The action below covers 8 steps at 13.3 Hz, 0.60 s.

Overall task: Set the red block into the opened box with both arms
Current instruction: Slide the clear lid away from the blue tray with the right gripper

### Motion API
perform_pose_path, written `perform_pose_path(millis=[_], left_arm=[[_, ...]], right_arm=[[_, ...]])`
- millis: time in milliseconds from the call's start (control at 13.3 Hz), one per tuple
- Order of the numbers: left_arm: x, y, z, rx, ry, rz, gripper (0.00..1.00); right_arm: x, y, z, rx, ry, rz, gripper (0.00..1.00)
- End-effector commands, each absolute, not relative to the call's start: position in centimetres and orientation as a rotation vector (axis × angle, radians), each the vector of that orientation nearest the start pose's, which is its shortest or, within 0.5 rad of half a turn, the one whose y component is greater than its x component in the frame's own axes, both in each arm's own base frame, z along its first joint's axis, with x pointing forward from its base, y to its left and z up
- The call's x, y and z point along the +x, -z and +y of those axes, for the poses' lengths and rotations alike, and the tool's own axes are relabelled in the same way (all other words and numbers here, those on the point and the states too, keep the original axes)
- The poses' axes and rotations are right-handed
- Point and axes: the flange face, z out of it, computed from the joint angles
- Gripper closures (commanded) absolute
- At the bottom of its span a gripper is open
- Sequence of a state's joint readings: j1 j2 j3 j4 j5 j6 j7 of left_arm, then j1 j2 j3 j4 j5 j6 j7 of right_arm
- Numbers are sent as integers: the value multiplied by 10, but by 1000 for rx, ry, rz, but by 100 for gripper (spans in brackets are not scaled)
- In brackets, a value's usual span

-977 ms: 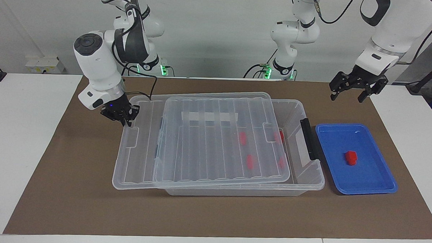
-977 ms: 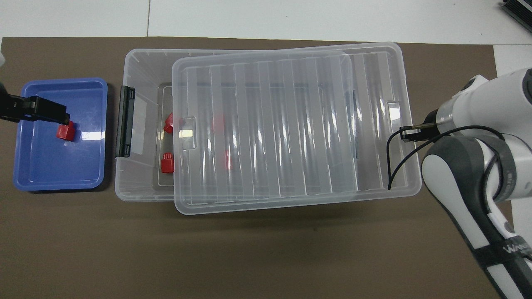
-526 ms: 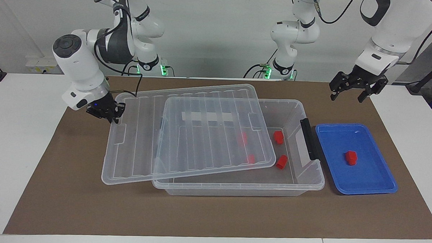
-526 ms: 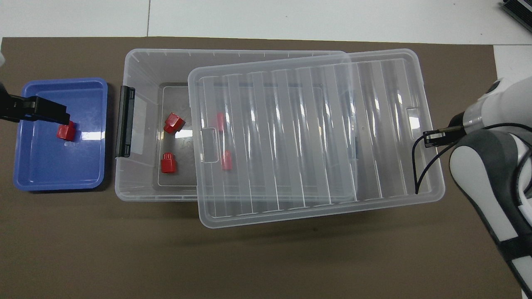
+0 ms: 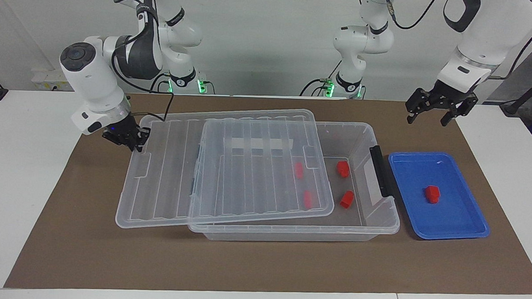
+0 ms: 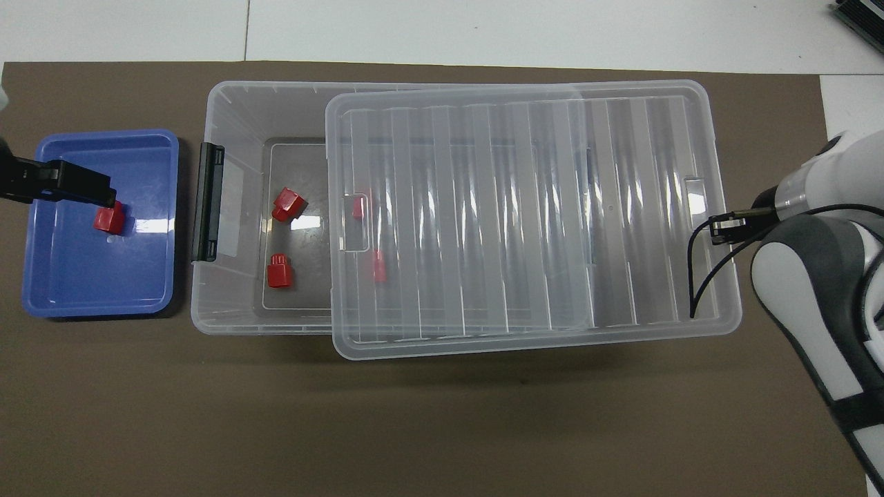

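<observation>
One red block (image 5: 432,194) (image 6: 109,219) lies in the blue tray (image 5: 475,234). The clear box (image 5: 378,224) (image 6: 228,110) stands beside the tray, and several more red blocks (image 5: 343,168) lie inside it. Its ribbed lid (image 5: 230,166) (image 6: 525,221) lies slid across it toward the right arm's end, leaving the tray-side end uncovered. My right gripper (image 5: 133,141) (image 6: 718,228) is shut on the lid's edge at that end. My left gripper (image 5: 427,119) hangs open in the air high above the tray, holding nothing.
A brown mat (image 5: 262,264) covers the table under everything. A dark grey latch (image 5: 380,171) sits on the box's end next to the tray. Two of the blocks in the box lie under the lid.
The right gripper has pulled the lid toward the right arm's end of the table, uncovering two red blocks in the box. The left arm has not moved.
</observation>
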State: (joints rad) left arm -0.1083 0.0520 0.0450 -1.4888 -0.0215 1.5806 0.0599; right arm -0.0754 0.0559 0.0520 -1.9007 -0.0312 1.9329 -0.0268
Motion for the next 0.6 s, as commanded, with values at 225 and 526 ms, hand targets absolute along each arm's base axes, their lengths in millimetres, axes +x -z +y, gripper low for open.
perform_pose_path(millis=[225,526], left_arm=[[566,-636,-36,-3161,56,178,0],[566,-635,-36,-3161,53,178,0]], right_arm=[[572,-464,-39,-3230,-32,14,100],[576,-462,-46,-3232,3,49,100]])
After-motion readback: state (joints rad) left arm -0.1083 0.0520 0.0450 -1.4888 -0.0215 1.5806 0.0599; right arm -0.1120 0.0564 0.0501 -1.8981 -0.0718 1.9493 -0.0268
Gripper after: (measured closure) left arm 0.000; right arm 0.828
